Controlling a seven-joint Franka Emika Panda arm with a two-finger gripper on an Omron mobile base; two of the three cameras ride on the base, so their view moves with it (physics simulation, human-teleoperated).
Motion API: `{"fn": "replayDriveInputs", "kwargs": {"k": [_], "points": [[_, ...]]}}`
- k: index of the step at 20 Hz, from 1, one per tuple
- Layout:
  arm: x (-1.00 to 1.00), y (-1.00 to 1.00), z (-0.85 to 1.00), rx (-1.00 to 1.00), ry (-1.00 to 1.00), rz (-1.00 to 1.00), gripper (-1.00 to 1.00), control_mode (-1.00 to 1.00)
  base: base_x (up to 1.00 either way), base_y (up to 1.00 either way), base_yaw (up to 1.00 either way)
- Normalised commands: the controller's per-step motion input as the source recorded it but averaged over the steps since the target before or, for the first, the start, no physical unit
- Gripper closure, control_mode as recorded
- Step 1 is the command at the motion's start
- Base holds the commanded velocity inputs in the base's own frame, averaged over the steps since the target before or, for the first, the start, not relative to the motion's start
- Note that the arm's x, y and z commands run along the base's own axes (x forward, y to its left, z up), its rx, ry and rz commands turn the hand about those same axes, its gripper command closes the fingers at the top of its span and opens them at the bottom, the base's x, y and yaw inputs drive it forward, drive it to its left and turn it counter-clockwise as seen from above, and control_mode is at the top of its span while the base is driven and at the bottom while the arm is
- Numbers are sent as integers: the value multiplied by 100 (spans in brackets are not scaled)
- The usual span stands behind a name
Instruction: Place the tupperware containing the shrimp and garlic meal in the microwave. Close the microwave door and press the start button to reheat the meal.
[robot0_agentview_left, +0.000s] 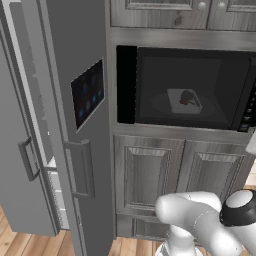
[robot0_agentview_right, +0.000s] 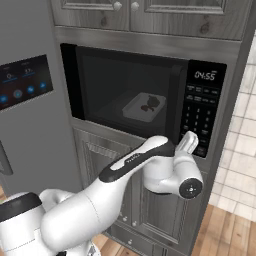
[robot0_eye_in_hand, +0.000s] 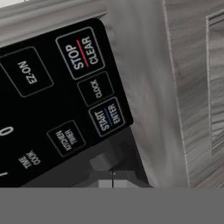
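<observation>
Now we see the door (robot0_agentview_right: 127, 92) closed over the microwave (robot0_agentview_right: 145, 100), and through its dark glass the tupperware (robot0_agentview_right: 144, 107) sits on the turntable near the cavity's middle, the meal (robot0_agentview_right: 150, 105) inside it. Our gripper (robot0_agentview_right: 192, 137) has its fingers pressed together, holding nothing, at the lower left corner of the keypad (robot0_agentview_right: 201, 117). From the hand camera, the tips (robot0_eye_in_hand: 113, 175) sit just below the START/ENTER button (robot0_eye_in_hand: 108, 117), with STOP/CLEAR (robot0_eye_in_hand: 82, 52) further up. The fridge (robot0_agentview_left: 75, 125) stands left of the microwave.
</observation>
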Motion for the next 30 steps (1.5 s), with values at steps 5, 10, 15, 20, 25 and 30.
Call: {"fn": "replayDriveInputs", "kwargs": {"k": [5, 10, 15, 20, 25, 30], "points": [[21, -6, -12, 0, 0, 0, 100, -100, 0, 0, 0], [21, -11, -10, 0, 0, 0, 100, -100, 0, 0, 0], [18, -15, -6, 0, 0, 0, 100, -100, 0, 0, 0], [20, -12, -10, 0, -1, -1, 100, -100, 0, 0, 0], [24, -2, -20, 0, -4, -3, 100, -100, 0, 0, 0], [28, -4, -18, 0, -5, -5, 100, -100, 0, 0, 0]]}}
